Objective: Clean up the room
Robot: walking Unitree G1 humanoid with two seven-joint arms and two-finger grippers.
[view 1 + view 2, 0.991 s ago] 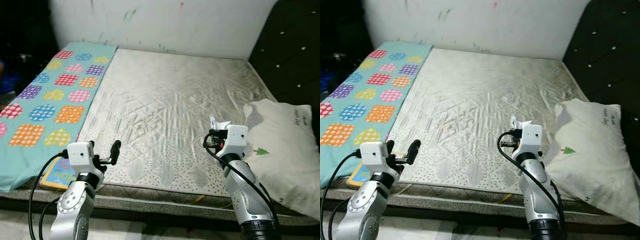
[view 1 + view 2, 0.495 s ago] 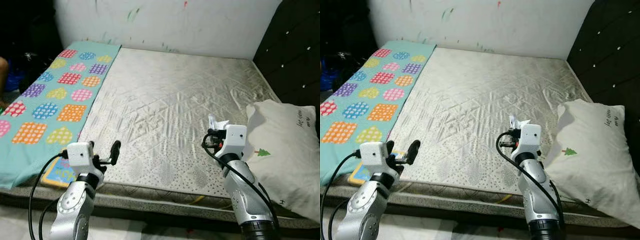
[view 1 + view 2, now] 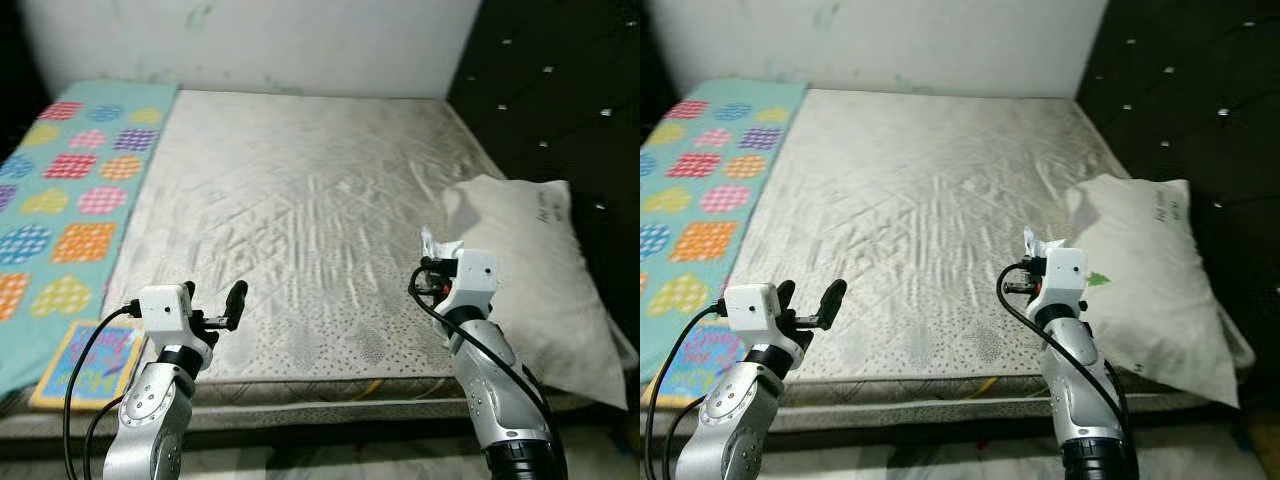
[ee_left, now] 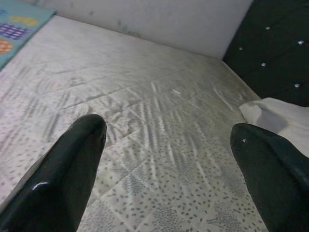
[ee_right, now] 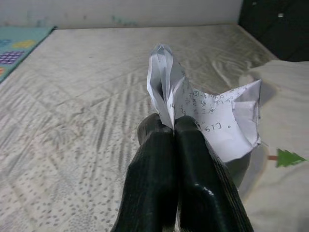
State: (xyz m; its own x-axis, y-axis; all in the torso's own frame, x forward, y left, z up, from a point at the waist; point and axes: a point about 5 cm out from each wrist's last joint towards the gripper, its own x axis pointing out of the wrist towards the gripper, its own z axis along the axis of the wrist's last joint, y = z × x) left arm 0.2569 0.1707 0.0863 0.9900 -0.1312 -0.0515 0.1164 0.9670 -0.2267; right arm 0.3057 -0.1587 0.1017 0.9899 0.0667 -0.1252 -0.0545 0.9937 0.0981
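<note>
The right gripper [image 5: 174, 126] has its fingers clenched on a crumpled paper [image 5: 212, 113], held above the mattress [image 3: 300, 200] beside the pillow [image 3: 530, 260]. Light and limp, the paper likely needs a firm pinch at its bunched middle. The left gripper [image 4: 169, 140] hangs spread wide, empty.

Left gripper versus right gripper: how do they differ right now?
The left gripper has its jaws spread wide and holds nothing; the right gripper has its jaws pressed shut on a crumpled paper. The left hangs near the mattress front edge, the right beside the pillow. Both point across the bed.
</note>
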